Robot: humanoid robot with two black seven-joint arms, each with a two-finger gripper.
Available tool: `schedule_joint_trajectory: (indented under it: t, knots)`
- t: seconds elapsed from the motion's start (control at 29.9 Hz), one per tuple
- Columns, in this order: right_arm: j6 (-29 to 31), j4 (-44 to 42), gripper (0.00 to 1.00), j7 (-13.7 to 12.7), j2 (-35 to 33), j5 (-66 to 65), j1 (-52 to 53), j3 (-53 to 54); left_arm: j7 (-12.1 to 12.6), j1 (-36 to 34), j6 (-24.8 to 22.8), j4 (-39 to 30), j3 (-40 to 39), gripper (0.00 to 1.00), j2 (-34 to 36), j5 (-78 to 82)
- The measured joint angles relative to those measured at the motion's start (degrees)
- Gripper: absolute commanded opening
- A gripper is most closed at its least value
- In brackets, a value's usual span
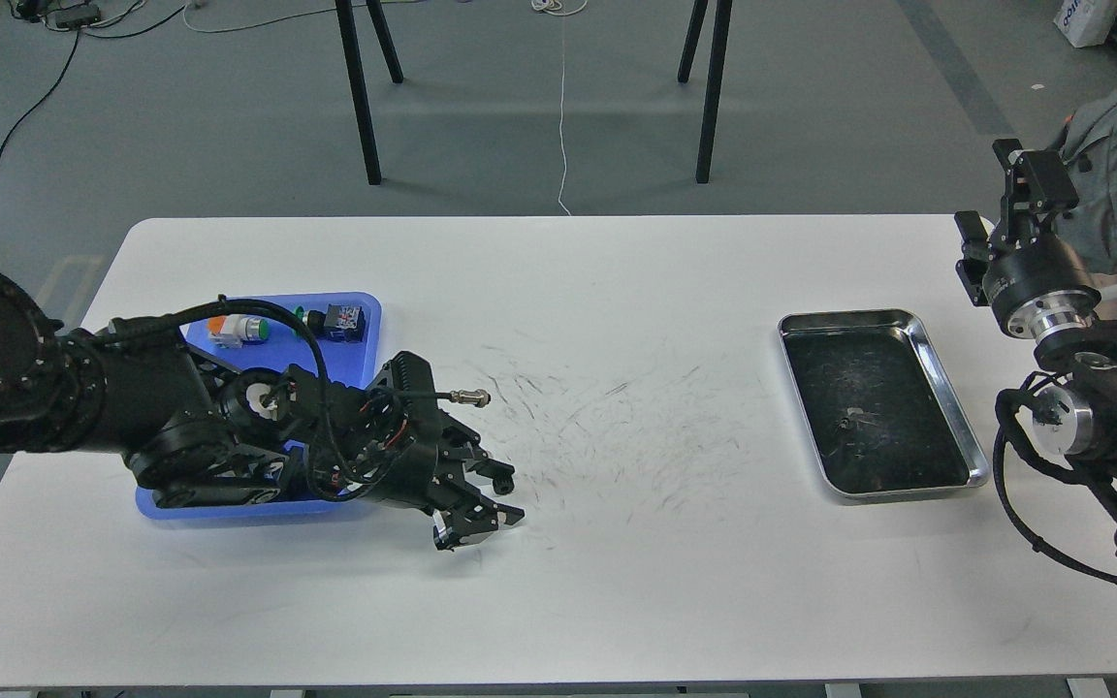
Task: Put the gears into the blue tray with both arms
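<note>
The blue tray (369, 334) lies at the table's left, mostly covered by my left arm. Just right of the tray's front corner, my left gripper (498, 495) rests low on the table, its two fingers drawn in on a small black gear that barely shows between them. The silver metal tray (956, 412) on the right is empty. My right gripper (1024, 179) is raised over the table's back right end, far from the blue tray. I cannot make out its fingers apart.
Two push-button switches (239, 330) (335, 318) sit at the back of the blue tray. A metal cable plug (469, 396) sticks out from my left wrist. The white table (617, 582) is scuffed with dark marks in the middle. Chair legs stand behind it.
</note>
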Motion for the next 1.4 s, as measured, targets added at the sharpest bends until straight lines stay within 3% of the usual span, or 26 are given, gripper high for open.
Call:
schedule_joint_trajectory:
  t: [0.37, 0.64, 0.84, 1.2, 1.4]
  knots:
    - [0.01, -0.06, 0.96, 0.00, 0.00, -0.13, 0.01, -0.12, 0.00, 0.46, 0.35, 0.40, 0.11, 0.52, 0.21, 0.48]
    - [0.01, -0.17, 0.96, 0.00, 0.02, -0.36, -0.07, -0.51, 0.02, 0.46, 0.69, -0.30, 0.11, 0.45, 0.40, 0.78]
    - [0.01, -0.26, 0.96, 0.00, 0.02, -0.48, -0.09, -0.53, 0.02, 0.12, 0.69, -0.29, 0.26, 0.32, 0.36, 0.75]
    - [-0.08, -0.26, 0.96, 0.00, 0.11, -0.73, -0.18, -0.85, 0.02, 0.04, 0.63, 0.33, 0.36, 0.25, 0.50, 0.68]
    - [-0.21, -0.33, 0.96, 0.00, 0.11, -0.75, -0.15, -1.87, 0.02, 0.03, 0.62, 0.68, 0.32, 0.14, 0.64, 0.68]
